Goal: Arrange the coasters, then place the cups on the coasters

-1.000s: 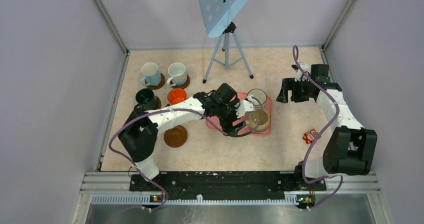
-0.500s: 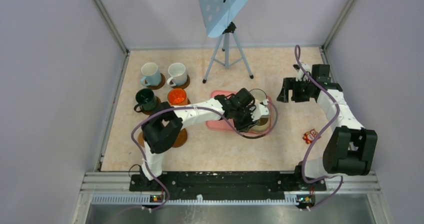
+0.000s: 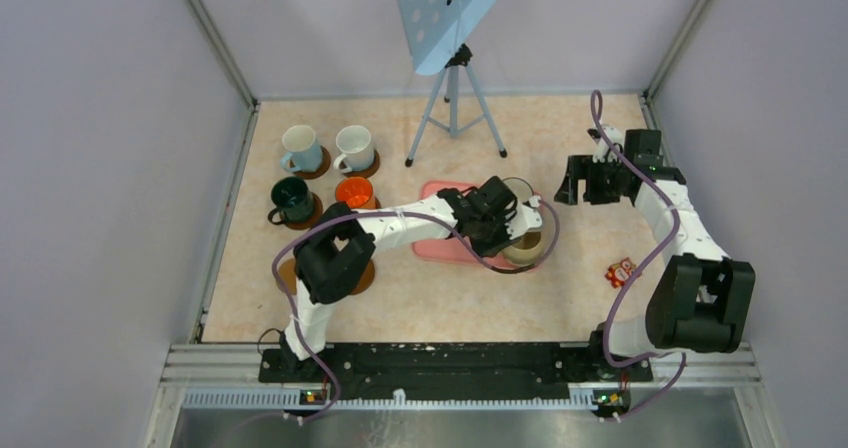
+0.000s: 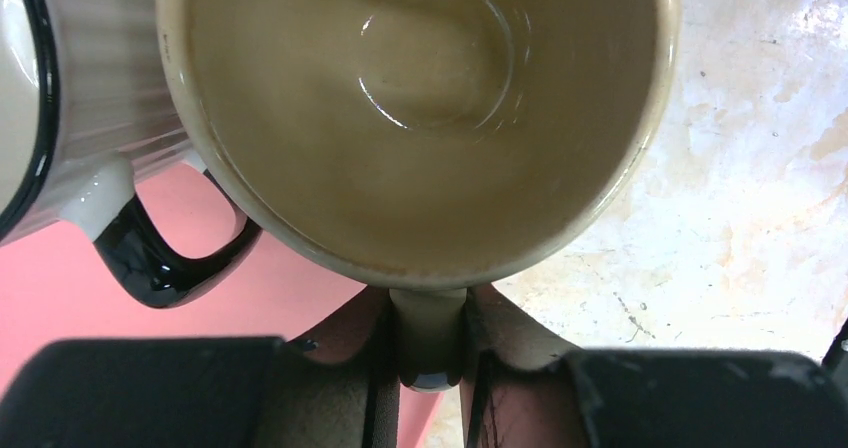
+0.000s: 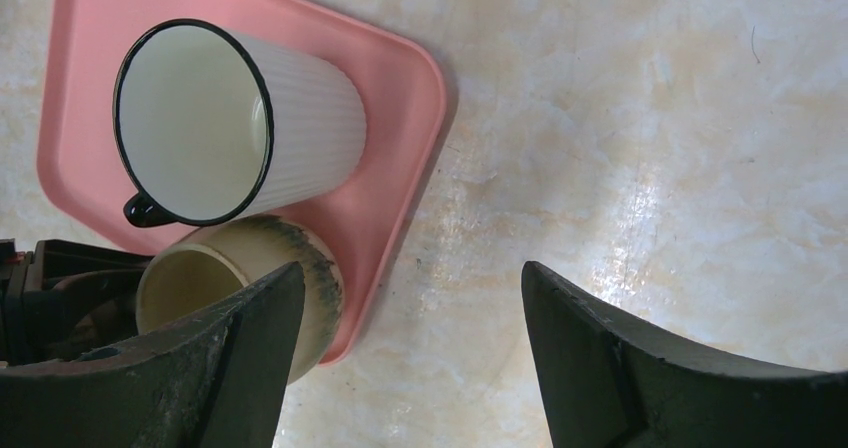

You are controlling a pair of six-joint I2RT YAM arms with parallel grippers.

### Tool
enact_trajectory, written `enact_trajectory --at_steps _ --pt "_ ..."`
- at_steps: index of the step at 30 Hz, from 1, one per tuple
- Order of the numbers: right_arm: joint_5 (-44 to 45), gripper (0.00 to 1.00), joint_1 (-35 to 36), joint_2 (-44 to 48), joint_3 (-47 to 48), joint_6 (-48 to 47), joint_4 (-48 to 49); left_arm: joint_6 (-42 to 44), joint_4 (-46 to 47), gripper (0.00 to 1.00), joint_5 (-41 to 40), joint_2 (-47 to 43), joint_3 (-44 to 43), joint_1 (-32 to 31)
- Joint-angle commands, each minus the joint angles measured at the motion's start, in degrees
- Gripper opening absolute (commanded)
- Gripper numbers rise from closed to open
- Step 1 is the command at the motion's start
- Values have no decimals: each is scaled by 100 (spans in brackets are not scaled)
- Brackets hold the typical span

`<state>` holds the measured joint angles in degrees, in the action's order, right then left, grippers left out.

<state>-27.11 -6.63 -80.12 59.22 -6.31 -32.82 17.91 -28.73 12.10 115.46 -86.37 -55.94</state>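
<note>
The beige cup stands at the right end of the pink tray, partly over its edge. My left gripper is shut on its handle, a finger pressed on each side. Beside it is the white ribbed cup with a dark rim. From above, the left gripper meets the beige cup. Two white cups, a dark one and an orange one sit on coasters at the back left. A bare coaster peeks from under the left elbow. My right gripper hovers open, holding nothing.
A tripod with a blue perforated panel stands at the back centre. A small red toy lies near the right arm. Walls close in the table on the left, right and back.
My left gripper slid right along the tray to the beige cup and closed on its handle; the cup shifted slightly right. The right arm has not moved.
</note>
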Motion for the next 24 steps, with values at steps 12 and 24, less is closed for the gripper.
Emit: enact_trajectory --at_steps 12,24 --pt "-148 79 -66 286 -207 18 108 108 525 0 829 -1782 1622 429" --pt "-183 79 -66 228 -136 -169 -41 150 400 0 1461 -3207 2276 1761"
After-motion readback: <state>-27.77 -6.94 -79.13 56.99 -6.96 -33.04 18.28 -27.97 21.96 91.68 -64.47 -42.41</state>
